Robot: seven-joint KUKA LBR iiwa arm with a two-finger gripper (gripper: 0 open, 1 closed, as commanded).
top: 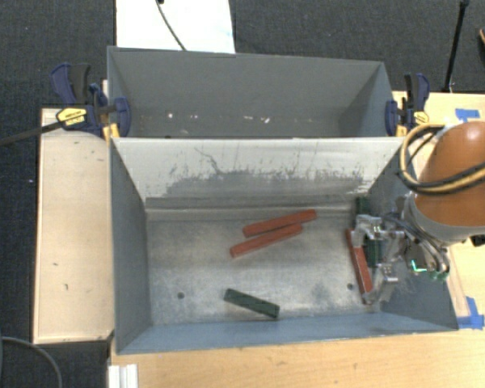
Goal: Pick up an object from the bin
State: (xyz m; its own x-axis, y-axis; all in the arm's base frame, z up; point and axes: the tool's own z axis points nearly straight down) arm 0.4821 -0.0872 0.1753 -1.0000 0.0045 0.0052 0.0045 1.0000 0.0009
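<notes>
Bin [131, 241] holds red sticks [280, 221] and a green block [252, 303].

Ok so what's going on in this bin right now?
A robot arm reaches into the grey bin from the right. Its end effector is low at the bin's right side, right beside a reddish stick lying along that wall. Whether it has hold of that stick can't be told. Mid-bin lie two more reddish sticks side by side, and a dark green block sits near the front.

Dark speckled carpet [307, 14] covers the floor, crossed by thin black cables [170, 20].
</notes>
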